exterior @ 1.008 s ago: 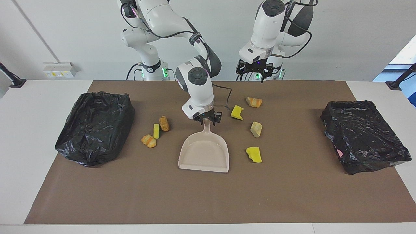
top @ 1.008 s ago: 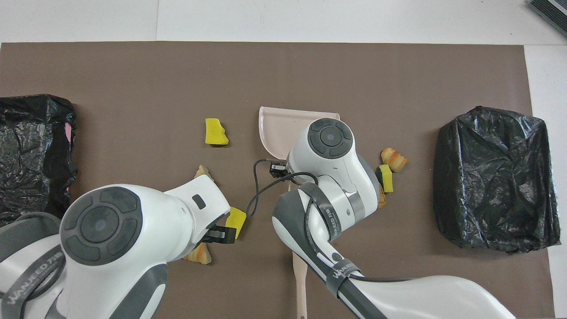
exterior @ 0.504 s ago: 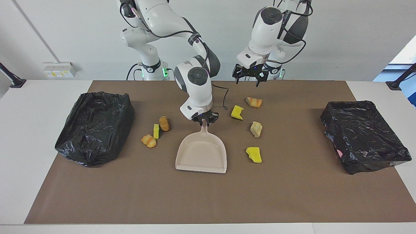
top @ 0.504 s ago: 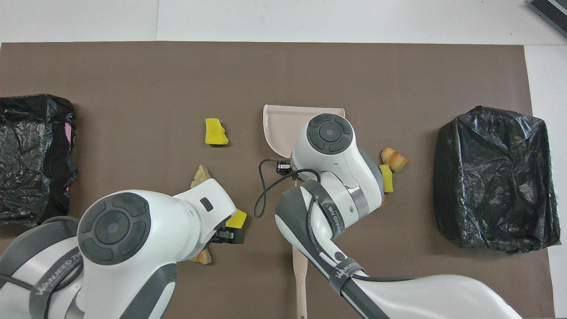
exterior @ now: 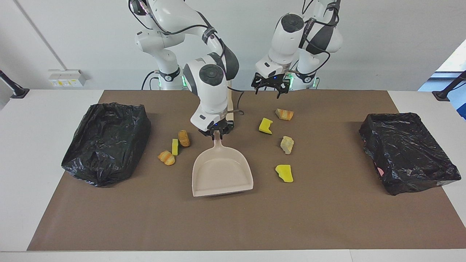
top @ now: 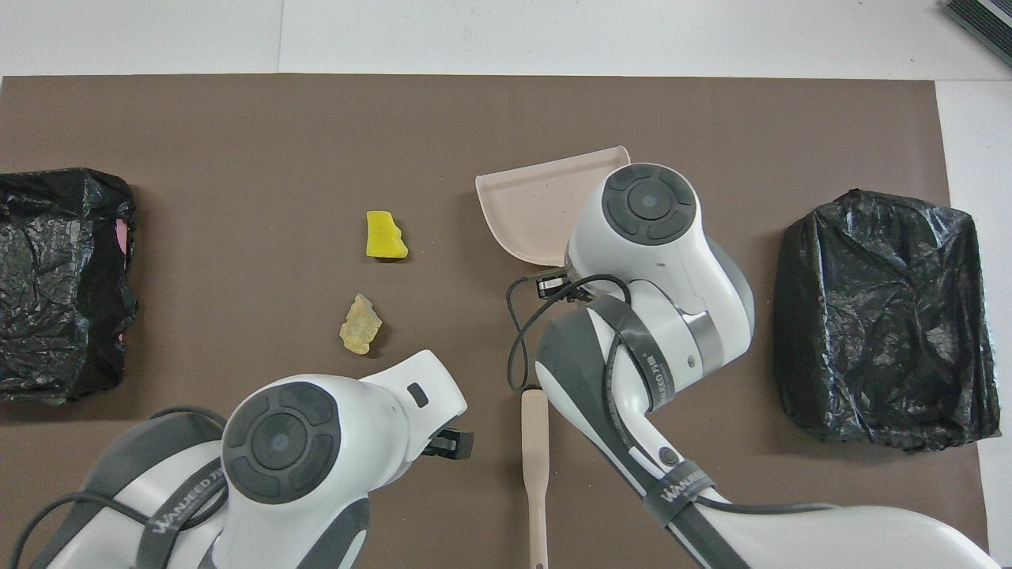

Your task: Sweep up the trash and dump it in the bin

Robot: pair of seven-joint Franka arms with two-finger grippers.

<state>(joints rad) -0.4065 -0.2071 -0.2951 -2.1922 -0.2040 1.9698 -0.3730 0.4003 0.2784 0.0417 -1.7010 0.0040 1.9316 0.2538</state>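
- Facing view shows the right claw [exterior: 217, 133] clamped on the handle of the beige plastic dustpan [exterior: 222, 171], its scoop held above mid-surface with the mouth pointing away from the robots.
- Left claw [exterior: 269, 86] hangs spread open and empty, over the brown mat's [exterior: 233, 225] edge nearest the robots.
- Best handling, I judge: keep the scoop's lip flat on the mat while turning toward a cluster, so chunks ride in rather than skid off.
- Trash lies around the pan: yellow sponge pieces [exterior: 284, 173], orange-brown bread-like lumps [exterior: 166, 157], a pale tan lump [exterior: 287, 144].
- Dustpan holds nothing yet.
- Two black-bagged bins [exterior: 106, 142] sit at either end of the surface; their contents cannot be made out.
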